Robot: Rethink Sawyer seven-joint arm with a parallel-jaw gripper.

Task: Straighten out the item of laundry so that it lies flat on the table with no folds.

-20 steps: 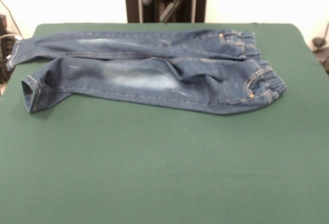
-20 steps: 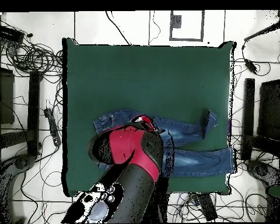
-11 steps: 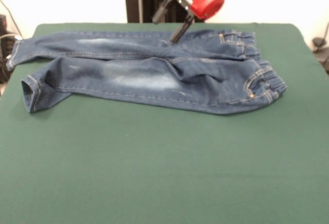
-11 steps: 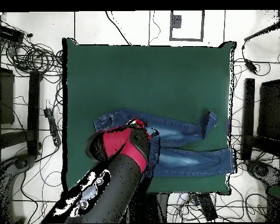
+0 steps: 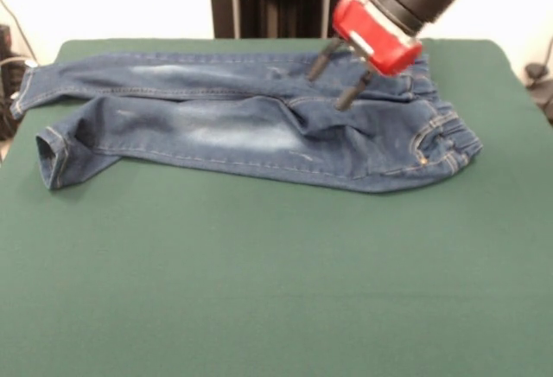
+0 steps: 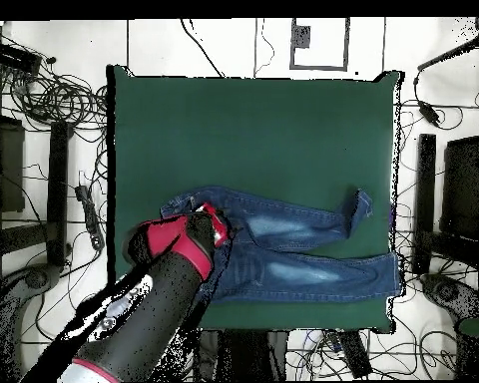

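front view, dark blue jeans (image 5: 242, 126), faded thighs, cuff folded

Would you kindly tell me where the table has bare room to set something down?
The table is bare across the whole stretch between the jeans and its near edge. The far side is crowded: the jeans span it, and the open pincer hangs over their waist end.
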